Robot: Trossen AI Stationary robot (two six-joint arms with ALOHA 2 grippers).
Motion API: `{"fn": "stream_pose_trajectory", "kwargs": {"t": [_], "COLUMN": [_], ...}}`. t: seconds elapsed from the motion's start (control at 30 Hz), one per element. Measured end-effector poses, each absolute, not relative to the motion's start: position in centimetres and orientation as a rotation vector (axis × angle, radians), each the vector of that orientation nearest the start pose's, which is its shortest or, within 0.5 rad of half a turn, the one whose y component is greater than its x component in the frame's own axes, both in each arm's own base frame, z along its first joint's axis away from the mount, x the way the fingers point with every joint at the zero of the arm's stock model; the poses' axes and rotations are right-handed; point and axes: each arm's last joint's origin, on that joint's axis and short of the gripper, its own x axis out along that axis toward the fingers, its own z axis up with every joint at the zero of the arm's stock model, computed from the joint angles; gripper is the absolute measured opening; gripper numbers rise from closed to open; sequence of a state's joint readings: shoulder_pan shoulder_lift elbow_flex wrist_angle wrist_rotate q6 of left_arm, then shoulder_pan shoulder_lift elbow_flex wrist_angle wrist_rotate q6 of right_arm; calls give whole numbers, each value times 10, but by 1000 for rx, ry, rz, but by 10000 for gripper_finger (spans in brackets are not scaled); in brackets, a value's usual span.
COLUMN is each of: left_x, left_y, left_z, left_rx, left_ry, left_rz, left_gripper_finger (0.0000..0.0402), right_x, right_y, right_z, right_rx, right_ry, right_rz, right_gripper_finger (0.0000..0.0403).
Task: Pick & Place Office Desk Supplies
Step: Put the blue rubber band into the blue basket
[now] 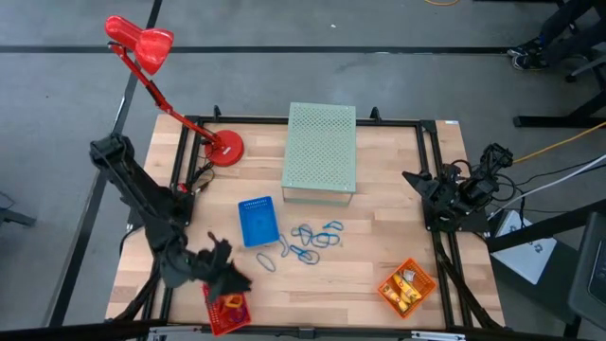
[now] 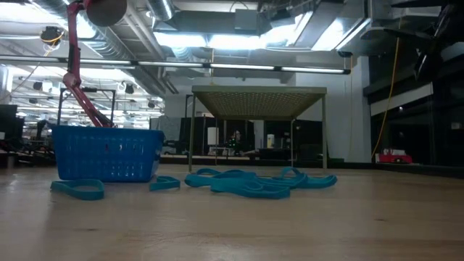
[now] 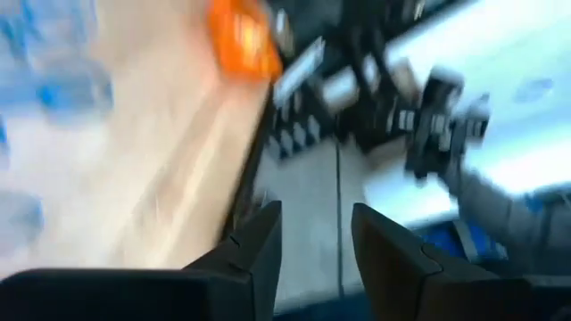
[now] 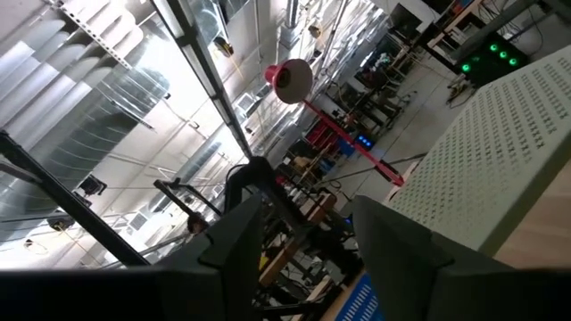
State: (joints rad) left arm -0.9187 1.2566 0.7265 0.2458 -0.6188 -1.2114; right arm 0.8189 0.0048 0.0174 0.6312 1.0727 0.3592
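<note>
Several thin blue loops [image 1: 312, 237] lie loose on the table just to the right of the blue mesh basket [image 1: 258, 221]; in the low view the loops [image 2: 254, 181] rest flat beside the blue basket [image 2: 109, 152]. Short yellow-orange pieces [image 1: 405, 287] sit in the orange basket [image 1: 407, 289]. My left gripper [image 1: 232, 279] hovers open over the red basket [image 1: 227, 313] at the near left corner; its wrist view shows nothing between the fingers of the gripper [image 3: 317, 241]. My right gripper [image 1: 415, 178] waits open at the table's right edge [image 4: 317, 241].
The large pale green perforated box [image 1: 320, 150] stands at the far middle of the table. A red desk lamp [image 1: 225, 148] has its base at the far left. A black frame rail [image 1: 431, 189] runs along the table's sides. Bare wood lies between the loops and the orange basket.
</note>
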Motion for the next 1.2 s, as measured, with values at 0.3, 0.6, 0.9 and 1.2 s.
{"fn": "stream_pose_trajectory", "kwargs": {"t": [0.3, 0.6, 0.9, 1.2], "left_x": [221, 278, 323, 334], "left_y": [-140, -133, -148, -158], "left_z": [271, 246, 233, 190], "left_rx": [-791, -457, 40, 193], "left_ry": [324, 928, 1243, 1348], "left_rz": [-25, -202, -304, -444], "left_gripper_finger": [125, 119, 121, 115], "right_x": [63, 63, 64, 64], "right_y": [31, 31, 31, 32], "right_z": [217, 217, 216, 216], "right_rx": [873, 870, 860, 858], "right_ry": [-422, -422, -416, -414], "right_rz": [-177, -168, -161, -159], "right_gripper_finger": [178, 178, 178, 178]}}
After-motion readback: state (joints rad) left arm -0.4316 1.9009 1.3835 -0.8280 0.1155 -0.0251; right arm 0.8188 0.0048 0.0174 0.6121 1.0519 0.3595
